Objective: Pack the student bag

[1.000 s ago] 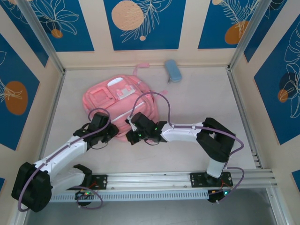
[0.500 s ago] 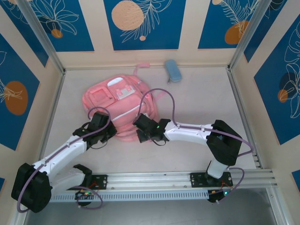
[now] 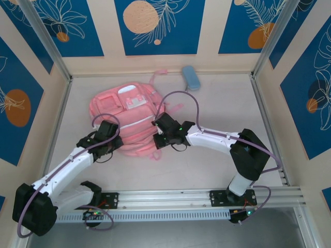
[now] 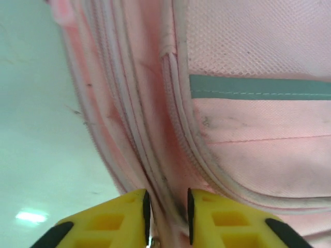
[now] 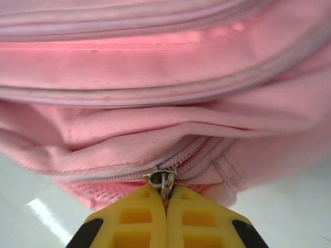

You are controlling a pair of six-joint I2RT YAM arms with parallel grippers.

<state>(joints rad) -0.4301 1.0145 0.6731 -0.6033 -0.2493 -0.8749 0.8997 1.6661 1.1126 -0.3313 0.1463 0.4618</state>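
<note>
My right gripper [image 5: 165,194] is clamped tight on the small metal zipper pull [image 5: 163,181] at the near edge of the student bag [image 5: 155,62], with the zip line running off to the right just above my fingertips. My left gripper [image 4: 166,199] has its yellow fingers [image 4: 119,217] a little apart, astride a ridge of seam on the bag's left side [image 4: 248,144]; a grey-green band crosses the mesh panel beyond.

From above, both grippers [image 3: 111,135] [image 3: 159,135] meet the bag's near edge. The bag [image 3: 126,111] lies flat, left of the middle of the table [image 3: 222,108]. To the right of the bag the table is open out to the right wall, and a bare strip runs between the bag and the rail [image 3: 207,196] at my bases. A light-blue pencil case [image 3: 190,77] lies by the far wall, well apart from the bag. What the bag holds I cannot tell.
</note>
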